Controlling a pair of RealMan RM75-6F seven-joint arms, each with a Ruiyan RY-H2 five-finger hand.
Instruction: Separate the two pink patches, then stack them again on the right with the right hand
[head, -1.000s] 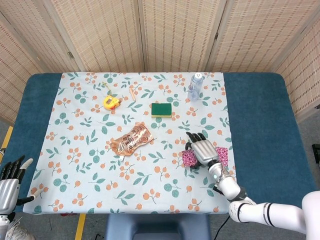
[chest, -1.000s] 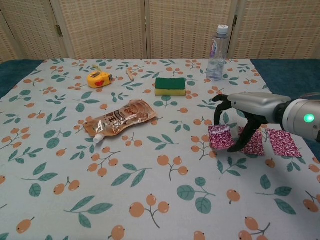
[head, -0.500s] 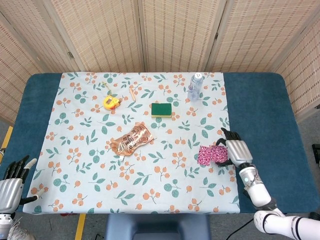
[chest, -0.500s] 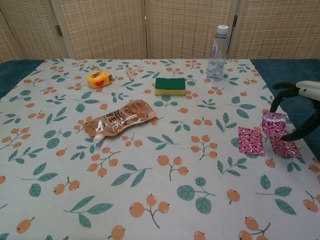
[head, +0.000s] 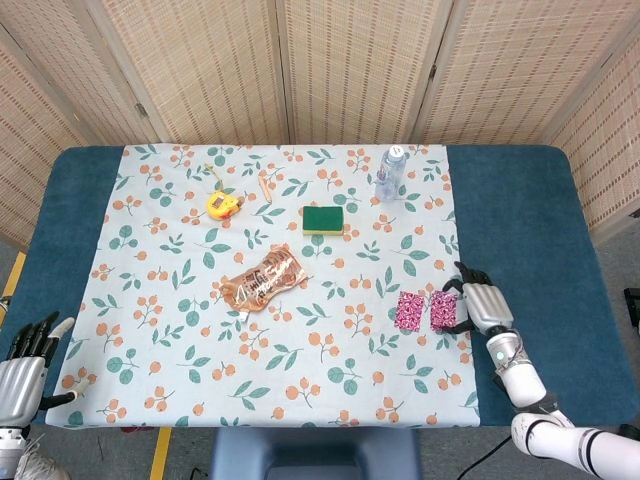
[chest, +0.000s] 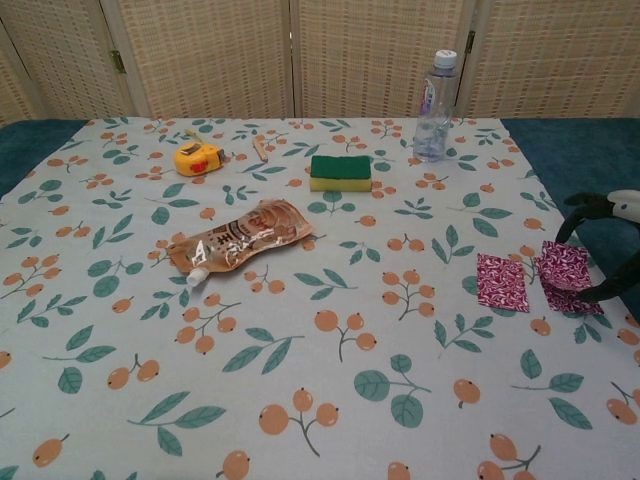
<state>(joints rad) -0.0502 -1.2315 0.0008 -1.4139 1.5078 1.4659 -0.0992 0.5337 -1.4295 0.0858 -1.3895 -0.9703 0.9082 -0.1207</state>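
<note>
Near the cloth's right edge, one pink patch (chest: 501, 281) lies flat by itself, also seen as the left pink patch (head: 410, 311) in the head view. Right of it, a second pink patch (chest: 565, 266) rests slightly askew on another pink patch (chest: 572, 299) beneath it; the head view shows this pair as one pink square (head: 443, 309). My right hand (head: 480, 305) reaches in from the right, its fingertips (chest: 566, 232) still pinching the top patch's edges. My left hand (head: 20, 372) hangs off the table's front left corner, fingers apart and holding nothing.
A green sponge (head: 323, 220), a clear water bottle (head: 390, 173), a yellow tape measure (head: 223, 205) and an orange refill pouch (head: 263, 280) lie further back and left on the floral cloth (head: 300, 380). Bare blue table (head: 530, 230) runs along the right.
My right hand carried a pink patch rightwards from mid-cloth and lowered it onto the patch at the right edge. The left hand has sunk a little lower.
</note>
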